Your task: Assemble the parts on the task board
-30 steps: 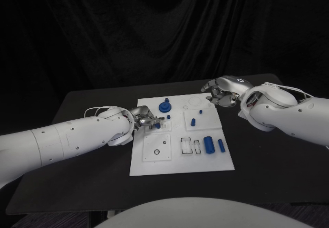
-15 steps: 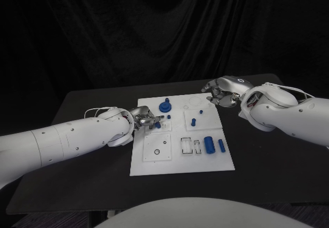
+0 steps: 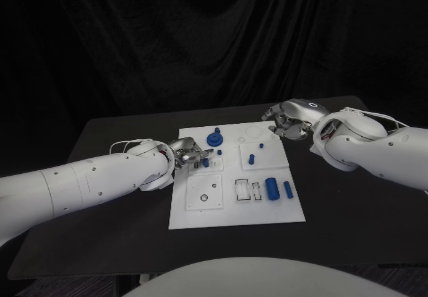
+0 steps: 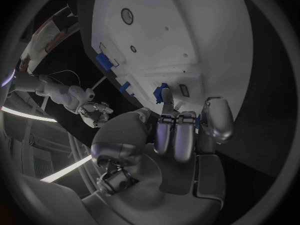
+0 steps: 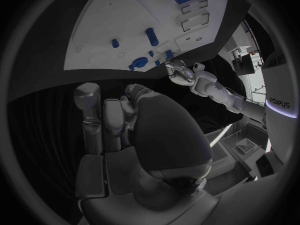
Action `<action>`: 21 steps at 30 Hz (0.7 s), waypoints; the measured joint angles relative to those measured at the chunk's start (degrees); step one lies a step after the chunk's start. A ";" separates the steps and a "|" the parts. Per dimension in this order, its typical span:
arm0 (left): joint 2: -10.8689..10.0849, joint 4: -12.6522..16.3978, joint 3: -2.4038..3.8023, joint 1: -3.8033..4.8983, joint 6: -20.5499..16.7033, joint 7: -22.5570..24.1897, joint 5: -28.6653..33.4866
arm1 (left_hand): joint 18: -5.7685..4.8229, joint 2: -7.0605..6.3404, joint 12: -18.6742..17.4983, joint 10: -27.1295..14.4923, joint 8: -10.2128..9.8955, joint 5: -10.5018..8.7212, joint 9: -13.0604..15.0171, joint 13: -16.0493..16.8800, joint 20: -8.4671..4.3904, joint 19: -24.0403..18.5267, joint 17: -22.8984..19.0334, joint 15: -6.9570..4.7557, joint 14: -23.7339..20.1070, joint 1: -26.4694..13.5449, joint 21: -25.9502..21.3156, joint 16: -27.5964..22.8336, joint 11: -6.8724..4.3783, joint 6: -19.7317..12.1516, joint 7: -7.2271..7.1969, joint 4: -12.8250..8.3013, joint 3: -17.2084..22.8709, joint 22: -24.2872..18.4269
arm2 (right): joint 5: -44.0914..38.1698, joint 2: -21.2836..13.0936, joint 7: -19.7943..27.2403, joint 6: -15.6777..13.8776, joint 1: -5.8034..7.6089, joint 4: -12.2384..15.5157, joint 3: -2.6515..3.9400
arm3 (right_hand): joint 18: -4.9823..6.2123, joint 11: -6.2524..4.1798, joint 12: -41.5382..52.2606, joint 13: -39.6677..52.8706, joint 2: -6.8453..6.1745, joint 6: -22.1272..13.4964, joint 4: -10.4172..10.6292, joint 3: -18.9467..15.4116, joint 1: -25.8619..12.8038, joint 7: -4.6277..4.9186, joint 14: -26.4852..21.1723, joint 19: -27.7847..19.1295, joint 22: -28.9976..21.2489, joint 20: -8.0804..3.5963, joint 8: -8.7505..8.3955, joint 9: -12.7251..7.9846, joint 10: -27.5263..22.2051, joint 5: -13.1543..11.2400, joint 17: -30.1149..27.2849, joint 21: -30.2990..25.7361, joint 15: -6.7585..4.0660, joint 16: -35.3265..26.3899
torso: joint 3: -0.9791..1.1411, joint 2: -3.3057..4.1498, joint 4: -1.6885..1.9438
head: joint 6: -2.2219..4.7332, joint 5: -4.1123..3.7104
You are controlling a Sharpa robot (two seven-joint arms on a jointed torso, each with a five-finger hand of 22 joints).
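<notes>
fingers [image 3: 198,154] touch part [image 3: 205,163] (blue)

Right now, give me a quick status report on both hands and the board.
Left hand pinching a small blue part at the task board left edge. Right hand curled, empty, off the far right corner. Nothing blocking.

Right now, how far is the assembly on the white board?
Done, it seems: several blue parts stand in the far half of the task board, among them a round one. In hand: the left hand is at the board's left edge with its fingers on a small blue part. Left: two blue cylinders lie loose on the near right. The right hand hovers curled, holding nothing.
</notes>
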 measured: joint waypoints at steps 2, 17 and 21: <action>0.01 -0.04 0.00 0.00 0.04 0.09 0.00 | 0.00 0.00 0.00 0.00 0.00 0.65 0.24 0.00 -0.08 -0.08 0.00 -0.08 0.08 0.00 0.00 0.00 0.00 0.00 0.00 -0.14 -0.14 0.04 | 0.00 0.00 -0.01 0.03 0.00 0.00 0.00 | 0.00 0.00 0.00 0.00 0.00 0.00 0.00 0.00 0.00 0.00 0.00 0.00 0.00 0.00 0.00 0.00 0.00 0.00 0.00 0.00 0.00 0.00 | 0.01 0.00 0.00 | 0.00 0.07; 0.03 -0.15 0.00 -0.05 0.79 -0.22 0.00 | 0.00 -0.40 0.00 0.01 0.00 3.13 0.64 0.00 -0.28 0.12 0.00 -0.25 0.19 2.34 0.00 0.00 -0.42 1.24 -0.80 -0.31 -0.28 0.49 | 0.00 -0.04 -0.09 0.37 0.00 0.06 0.00 | 0.00 0.00 0.00 -0.04 0.00 0.21 0.08 0.39 0.00 0.21 0.00 0.00 0.00 0.00 0.00 -0.08 0.00 0.00 0.00 0.00 0.00 0.00 | 0.01 -0.08 0.00 | 0.00 0.07; -0.03 -0.14 0.00 -0.08 1.06 -0.32 0.00 | 0.00 -0.65 0.00 -0.18 0.00 3.72 0.64 0.00 -0.48 0.33 0.00 -0.45 0.04 3.07 0.00 0.00 -0.62 1.46 -1.01 -0.56 -0.03 0.53 | 0.00 -0.06 -0.14 0.50 0.00 0.06 0.00 | 0.00 0.00 0.01 -0.04 0.00 0.21 0.08 0.39 0.00 0.21 0.00 0.00 0.00 0.00 0.00 -0.08 0.00 0.00 0.00 0.00 0.00 0.00 | 0.01 -0.08 -0.01 | 0.00 0.12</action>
